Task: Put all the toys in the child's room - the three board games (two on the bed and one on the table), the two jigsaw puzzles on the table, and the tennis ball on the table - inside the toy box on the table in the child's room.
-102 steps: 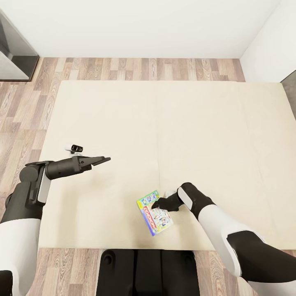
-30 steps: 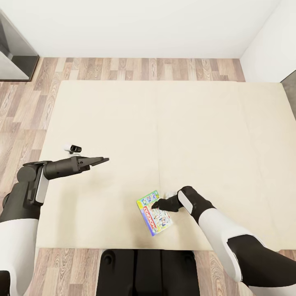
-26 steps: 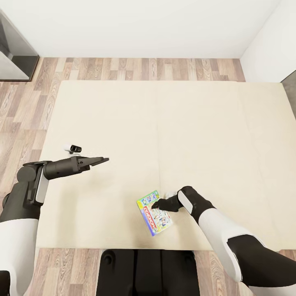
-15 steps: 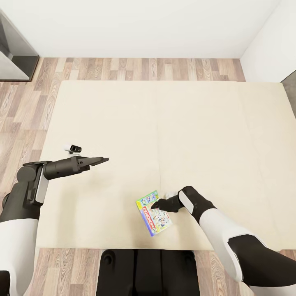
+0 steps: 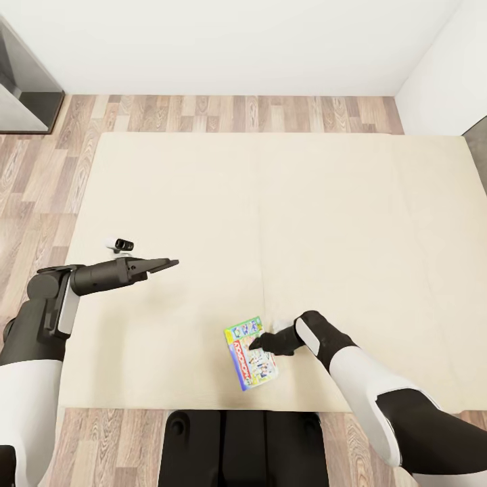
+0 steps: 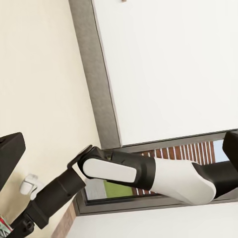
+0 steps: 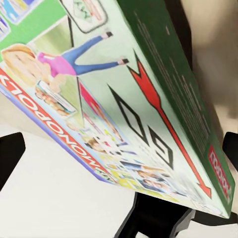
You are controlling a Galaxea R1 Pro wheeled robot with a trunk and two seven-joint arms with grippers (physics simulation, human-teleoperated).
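Observation:
A brightly printed board game (image 5: 251,358) is held up by my right gripper near the front edge of the cream bed (image 5: 270,203). My right gripper (image 5: 257,343) is at the game's right side. In the right wrist view the game (image 7: 99,99) sits tilted very close between the two dark fingertips (image 7: 11,158), which stand wide apart, gripping it. My left gripper (image 5: 170,262) hovers over the bed's left half with nothing in it. Its fingertips (image 6: 10,153) are far apart in the left wrist view. The toy box, table, jigsaw puzzles and tennis ball are out of view.
Wood-plank floor (image 5: 203,111) runs behind and to the left of the bed, below a white wall (image 5: 237,40). A dark grey unit (image 5: 20,81) stands at the far left. My dark base (image 5: 237,446) is against the bed's front edge.
The board game has turned and shifted slightly toward the bed's front edge, and the right gripper has moved with it. The left arm has stayed still over the last second.

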